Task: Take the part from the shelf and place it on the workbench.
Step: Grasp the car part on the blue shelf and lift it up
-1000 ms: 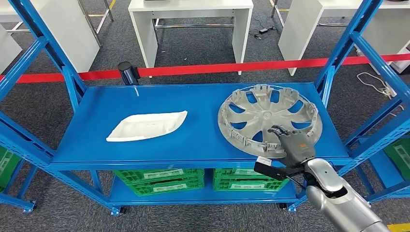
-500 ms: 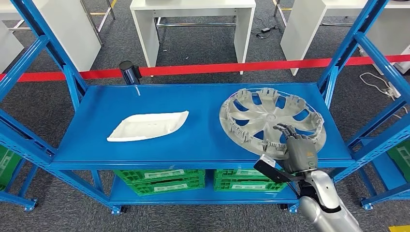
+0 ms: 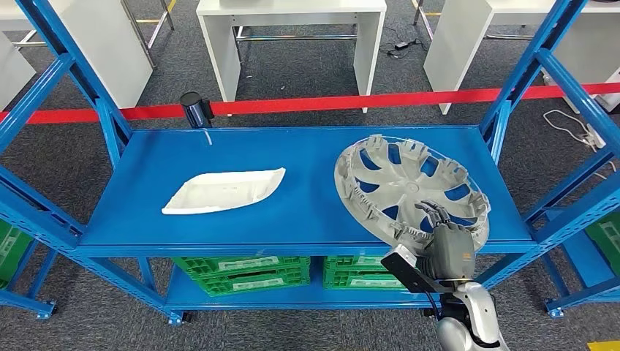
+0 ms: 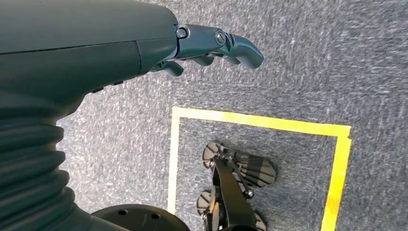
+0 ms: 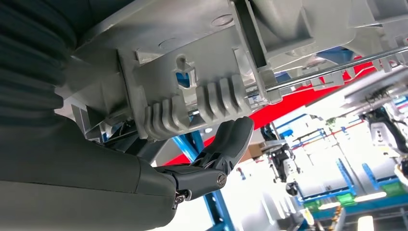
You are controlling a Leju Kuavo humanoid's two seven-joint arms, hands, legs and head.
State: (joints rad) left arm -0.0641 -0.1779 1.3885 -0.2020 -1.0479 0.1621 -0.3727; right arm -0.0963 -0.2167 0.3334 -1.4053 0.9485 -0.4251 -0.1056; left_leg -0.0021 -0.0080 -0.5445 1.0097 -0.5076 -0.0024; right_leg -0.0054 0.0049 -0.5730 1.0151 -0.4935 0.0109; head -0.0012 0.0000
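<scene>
The right hand (image 3: 447,247) grips the near rim of the silver wheel cover (image 3: 409,189), its fingers (image 3: 433,213) hooked over the edge and its thumb (image 5: 230,139) pressed under the ribbed rim. The cover sits tilted at the right end of the blue shelf (image 3: 219,150), near edge raised. A white plastic tray (image 3: 223,191) lies well apart to its left. The left hand (image 4: 211,45) hangs over grey carpet, fingers loosely curled, holding nothing.

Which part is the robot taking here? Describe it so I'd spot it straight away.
On the blue shelf, look to the right end of the top level, at the near edge. The hubcap sits there, tilted up, with the right hand gripping its near rim. It is round, silver-grey and spoked with open slots, unlike the flat white tray on the left.
</scene>
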